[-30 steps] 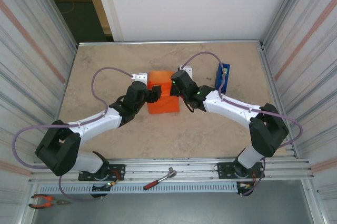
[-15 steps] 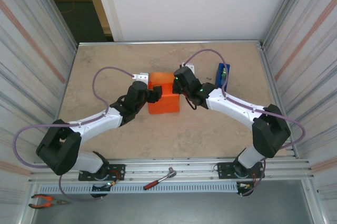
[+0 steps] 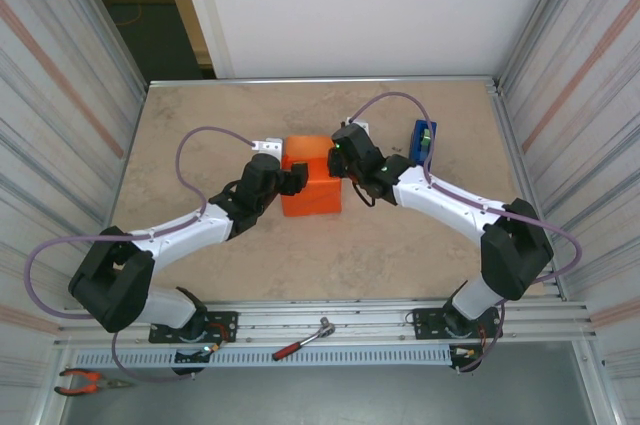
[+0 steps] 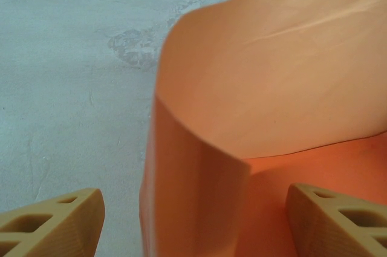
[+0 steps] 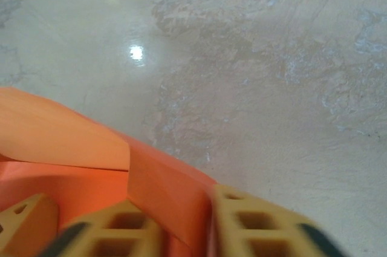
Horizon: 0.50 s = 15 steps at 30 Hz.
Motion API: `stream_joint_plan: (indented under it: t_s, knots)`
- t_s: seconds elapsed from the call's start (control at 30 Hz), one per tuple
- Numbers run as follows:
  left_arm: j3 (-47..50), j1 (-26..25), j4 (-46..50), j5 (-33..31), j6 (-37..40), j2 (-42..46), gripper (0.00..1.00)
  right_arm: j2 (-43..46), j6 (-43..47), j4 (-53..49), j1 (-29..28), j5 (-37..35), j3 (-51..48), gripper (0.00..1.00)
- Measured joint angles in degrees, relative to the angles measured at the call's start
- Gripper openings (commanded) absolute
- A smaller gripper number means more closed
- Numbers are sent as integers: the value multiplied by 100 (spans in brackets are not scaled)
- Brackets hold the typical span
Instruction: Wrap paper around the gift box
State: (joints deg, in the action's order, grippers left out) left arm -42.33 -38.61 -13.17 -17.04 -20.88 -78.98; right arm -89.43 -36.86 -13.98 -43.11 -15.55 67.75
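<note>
The orange paper [image 3: 310,188] sits mid-table, folded up into a boxy shape; the gift box is hidden under it. My left gripper [image 3: 292,181] is open at the paper's left side. In the left wrist view its tan fingers [image 4: 57,224] straddle a raised fold of the paper [image 4: 266,87], one finger over bare table and the other over the sheet. My right gripper [image 3: 338,158] is at the paper's far right corner. In the right wrist view it [image 5: 205,227] is slightly open around a folded flap of the paper [image 5: 163,184].
A blue tape dispenser [image 3: 423,141] stands at the right, just beyond the right arm. A red-handled wrench [image 3: 303,341] lies on the front rail and pliers [image 3: 85,381] at the bottom left. Corrugated walls close in both sides of the beige table [image 3: 200,125].
My right gripper has shifted a little away from the bases and to the right, opening around the paper's flap. The left arm has stayed put.
</note>
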Motion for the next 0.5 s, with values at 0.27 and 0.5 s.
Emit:
stream_joint_plan:
  t_s: [0.27, 0.5]
  knots:
    - [-66, 0, 101, -17, 0, -22, 78, 402, -66, -181, 127, 238, 48, 75]
    - [-85, 0, 138, -17, 0, -22, 78, 1670, -647, -107, 804, 595, -621, 61]
